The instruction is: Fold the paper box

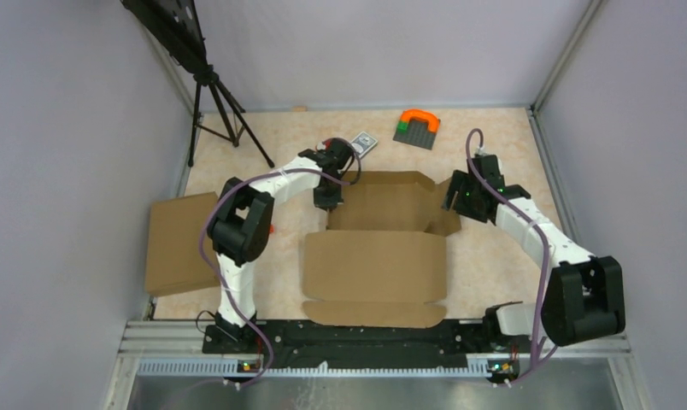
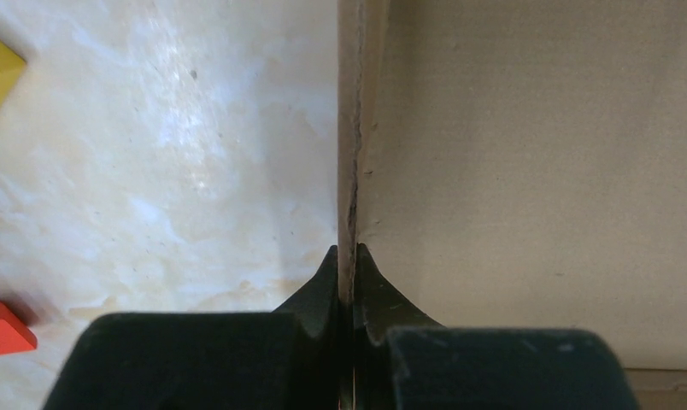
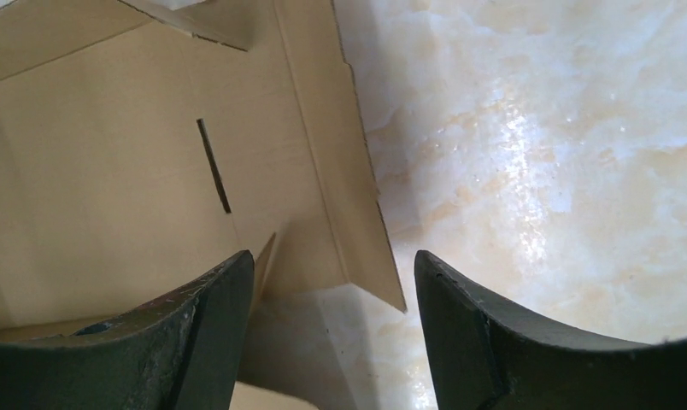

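Left gripper [image 2: 347,256] pinches shut on an upright side flap of the paper box [image 1: 383,256], lying part-folded at the middle of the table [image 1: 494,282], while the right gripper [image 3: 333,265] gapes wide over the opposite flap; light, stiff cardboard, probably best taken by flap edges.

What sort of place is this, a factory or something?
Probably a robotics lab test cell: a left arm and right arm bolted at the edge of a table, plain walls boxing it in, and a tripod in the corner.
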